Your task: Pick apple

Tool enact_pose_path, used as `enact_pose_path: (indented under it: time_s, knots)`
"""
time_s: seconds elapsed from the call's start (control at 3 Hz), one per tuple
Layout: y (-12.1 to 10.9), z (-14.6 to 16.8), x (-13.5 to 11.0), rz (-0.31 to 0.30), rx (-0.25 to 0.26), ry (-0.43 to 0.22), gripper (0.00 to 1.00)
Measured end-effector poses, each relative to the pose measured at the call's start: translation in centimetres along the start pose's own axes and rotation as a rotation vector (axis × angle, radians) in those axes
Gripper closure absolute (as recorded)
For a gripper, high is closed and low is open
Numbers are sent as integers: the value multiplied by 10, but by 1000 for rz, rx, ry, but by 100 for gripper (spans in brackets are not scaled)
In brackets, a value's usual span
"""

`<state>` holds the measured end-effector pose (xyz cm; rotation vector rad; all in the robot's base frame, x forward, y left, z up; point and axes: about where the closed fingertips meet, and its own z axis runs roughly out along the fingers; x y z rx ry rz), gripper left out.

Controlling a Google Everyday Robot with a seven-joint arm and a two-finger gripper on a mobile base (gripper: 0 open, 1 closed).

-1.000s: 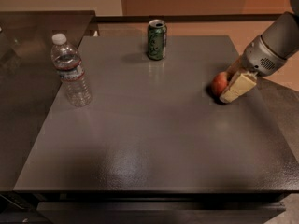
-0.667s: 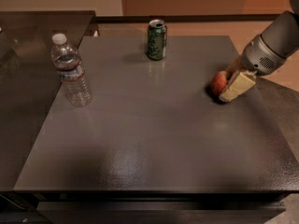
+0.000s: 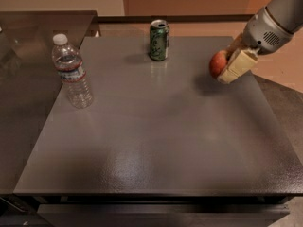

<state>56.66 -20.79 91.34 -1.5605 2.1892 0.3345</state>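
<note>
Grey tabletop point(image 3: 156, 145) carries a green can point(image 3: 159, 40) near its far edge and a water bottle point(image 3: 72, 72) left of the can; the print on both labels is unreadable. Right of the can, beside the table's right edge, the gripper point(image 3: 226, 69) clasps the apple point(image 3: 218, 63), its shadow on the tabletop below. Broad bare surface spreads in front of the can.

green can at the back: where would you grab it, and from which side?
Mid-body of the green can, pinched across its width, coming from the near side: it stands upright, a straight-walled cylinder. The gripper, at the right of the table, is shut on the apple.
</note>
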Motion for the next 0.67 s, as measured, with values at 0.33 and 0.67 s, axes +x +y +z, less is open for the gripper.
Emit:
enact_pose_path:
  time_s: [0.33,0.67]
  knots:
    - [-5,-55,-65,-69,53,-61,100]
    - [-7,-54,-67,-69,57,-66,100]
